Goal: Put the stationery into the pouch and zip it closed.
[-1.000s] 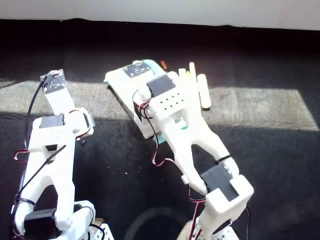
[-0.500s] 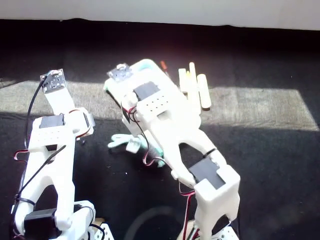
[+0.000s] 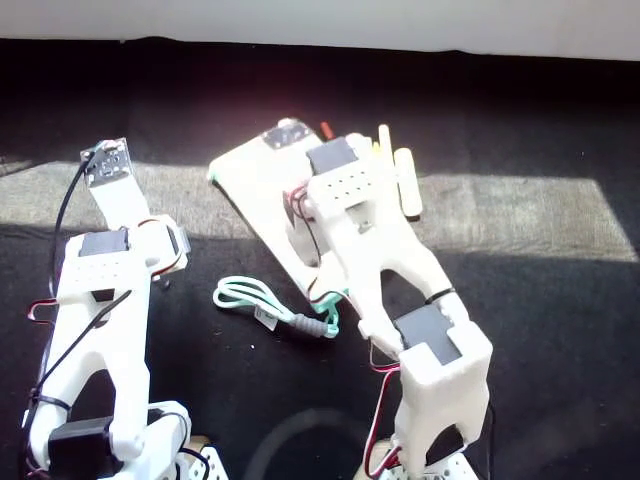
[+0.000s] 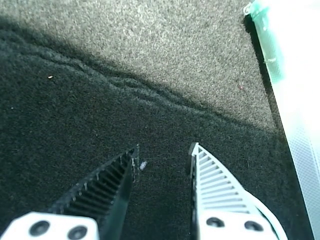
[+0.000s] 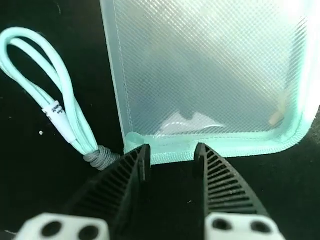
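The pouch (image 3: 255, 185) is translucent white with a mint edge and lies flat under my right arm (image 3: 350, 230). Its mint cord loop (image 3: 245, 295) trails left from the near corner. In the right wrist view my right gripper (image 5: 171, 146) is open, its tips right at the mint bottom edge of the pouch (image 5: 210, 65), with the cord (image 5: 60, 100) beside it. Several pale yellow sticks (image 3: 405, 180) and a small orange item (image 3: 326, 129) lie past the pouch. My left gripper (image 4: 163, 150) is open over bare dark mat, with a pouch corner (image 4: 265, 40) off to one side.
The table is covered by a black mat crossed by a sunlit band (image 3: 520, 215). My left arm (image 3: 105, 290) stands at the left, apart from the pouch. A white wall edge (image 3: 400, 20) runs along the back.
My right arm swung left over the pouch, then back right. The cord loop came out from under it and now lies stretched to the left. The left arm has not moved.
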Controlling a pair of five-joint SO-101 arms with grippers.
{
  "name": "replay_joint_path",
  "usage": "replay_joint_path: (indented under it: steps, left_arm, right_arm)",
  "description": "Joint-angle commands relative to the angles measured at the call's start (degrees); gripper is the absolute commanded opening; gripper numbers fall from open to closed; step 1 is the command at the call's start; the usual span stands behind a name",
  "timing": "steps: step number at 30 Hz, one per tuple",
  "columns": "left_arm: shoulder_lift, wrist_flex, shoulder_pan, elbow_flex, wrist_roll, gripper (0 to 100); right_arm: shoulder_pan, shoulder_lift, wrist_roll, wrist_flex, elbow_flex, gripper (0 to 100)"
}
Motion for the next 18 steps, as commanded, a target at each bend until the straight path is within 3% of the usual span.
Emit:
replay_joint_path:
  steps: [1,6,10,14,18]
  left_arm:
    - [-0.48,-0.62,-0.48,-2.77,-0.44,18]
    - [-0.48,-0.53,-0.57,-2.59,-0.44,18]
    - [-0.48,-0.53,-0.57,-2.51,-0.44,18]
    - [-0.48,-0.53,-0.57,-2.51,-0.44,18]
    - [-0.48,-0.53,-0.48,-2.51,-0.44,18]
  right_arm:
    - [0.13,-0.40,1.58,-9.71,6.73,15.2]
    - [-2.24,-0.31,1.67,-23.60,13.49,15.2]
    - [-5.49,1.01,1.67,-28.62,12.97,15.2]
    - [-5.85,4.97,1.49,-27.56,6.11,15.2]
    - [-4.97,5.58,1.49,-17.89,-0.66,15.2]
